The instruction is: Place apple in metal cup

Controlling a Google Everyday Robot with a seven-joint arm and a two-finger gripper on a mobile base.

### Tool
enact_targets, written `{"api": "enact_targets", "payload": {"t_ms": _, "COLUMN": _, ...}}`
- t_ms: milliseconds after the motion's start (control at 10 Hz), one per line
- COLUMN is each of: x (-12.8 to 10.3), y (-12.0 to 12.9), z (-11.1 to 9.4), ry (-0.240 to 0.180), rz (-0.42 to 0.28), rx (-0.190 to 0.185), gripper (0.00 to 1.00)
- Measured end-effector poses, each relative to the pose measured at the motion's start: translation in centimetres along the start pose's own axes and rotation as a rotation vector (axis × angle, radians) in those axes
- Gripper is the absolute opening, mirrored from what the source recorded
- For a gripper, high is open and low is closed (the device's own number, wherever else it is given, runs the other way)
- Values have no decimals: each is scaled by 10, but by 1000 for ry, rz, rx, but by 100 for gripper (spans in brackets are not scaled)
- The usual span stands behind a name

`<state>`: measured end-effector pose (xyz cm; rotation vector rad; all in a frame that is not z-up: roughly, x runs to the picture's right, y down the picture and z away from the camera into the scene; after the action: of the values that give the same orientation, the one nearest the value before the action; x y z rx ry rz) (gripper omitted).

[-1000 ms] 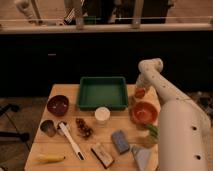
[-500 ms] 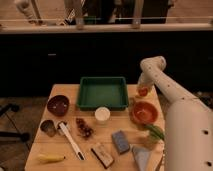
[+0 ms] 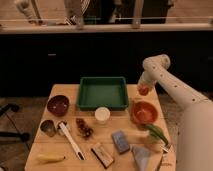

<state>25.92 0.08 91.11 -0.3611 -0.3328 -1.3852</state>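
Wooden table (image 3: 120,122), hand (image 3: 143,85) holding apple (image 3: 144,91) near bowl (image 3: 134,111)

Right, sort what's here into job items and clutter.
Job: apple, far right; metal cup, front left; hand, at the apple.
Lying about: green tray, orange bowl, maroon bowl, white cup, berries, banana.

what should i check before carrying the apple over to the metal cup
1. Apple at the tip of the gripper, right of the green tray: ok.
2. Grip firm enough for the carry: cannot tell.
3. Metal cup upright at the front left: ok.
4. Metal cup empty: cannot tell.
5. Low straight path to it: not ok, the green tray, white cup and berry cluster lie between; lifting higher looks safer.
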Motion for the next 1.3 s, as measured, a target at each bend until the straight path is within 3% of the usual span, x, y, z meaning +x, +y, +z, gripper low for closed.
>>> {"api": "enact_targets", "payload": {"t_ms": 600, "x": -19, "y": -36, "z": -40, "ry": 66, "rz": -95, "rx": 51, "gripper": 0}}
{"api": "enact_targets", "payload": {"t_ms": 1000, "x": -38, "y": -73, "z": -73, "ry": 118, "rz": -199, "rx": 94, "gripper": 0}}
{"api": "enact_targets", "payload": {"t_ms": 1300, "x": -58, "y": -87, "z": -94, "ry": 138, "rz": -269, "rx": 126, "gripper": 0}}
